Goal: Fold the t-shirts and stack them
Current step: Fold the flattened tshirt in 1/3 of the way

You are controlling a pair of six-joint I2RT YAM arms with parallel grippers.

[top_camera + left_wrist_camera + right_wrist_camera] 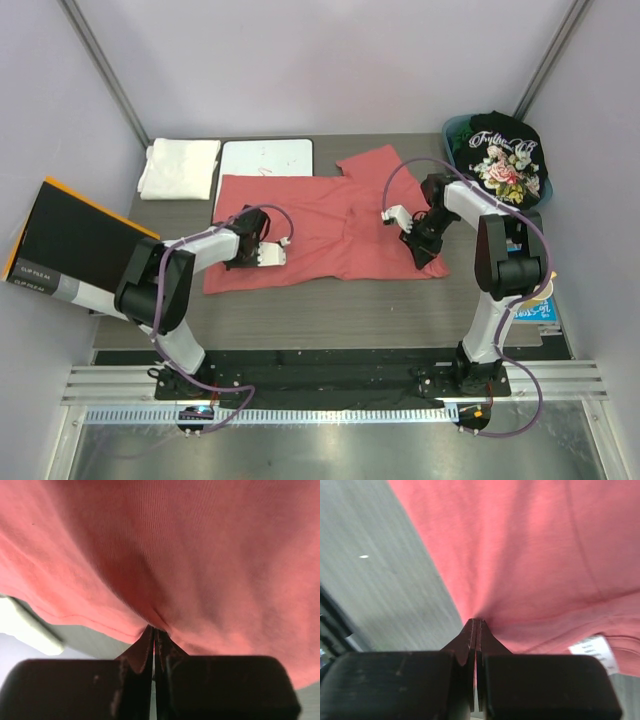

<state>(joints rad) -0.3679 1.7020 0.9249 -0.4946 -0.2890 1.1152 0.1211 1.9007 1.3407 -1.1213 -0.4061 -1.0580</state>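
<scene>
The salmon-red t-shirt (325, 225) lies spread over the middle of the table. My left gripper (240, 232) is shut on its left edge; the left wrist view shows the jaws (154, 630) pinching red cloth (175, 555). My right gripper (418, 240) is shut on the shirt's right edge; the right wrist view shows the closed jaws (477, 622) pinching cloth (535, 555) with a white label (594, 650) nearby. The black floral t-shirt (505, 160) sits in a teal basket (452, 131) at the back right. The folded white t-shirt (180, 167) lies at the back left.
A white whiteboard (267, 158) with red marks lies at the back, partly under the red shirt. A black and orange box (75, 245) leans off the table's left edge. A blue-white card (532, 305) lies by the right arm.
</scene>
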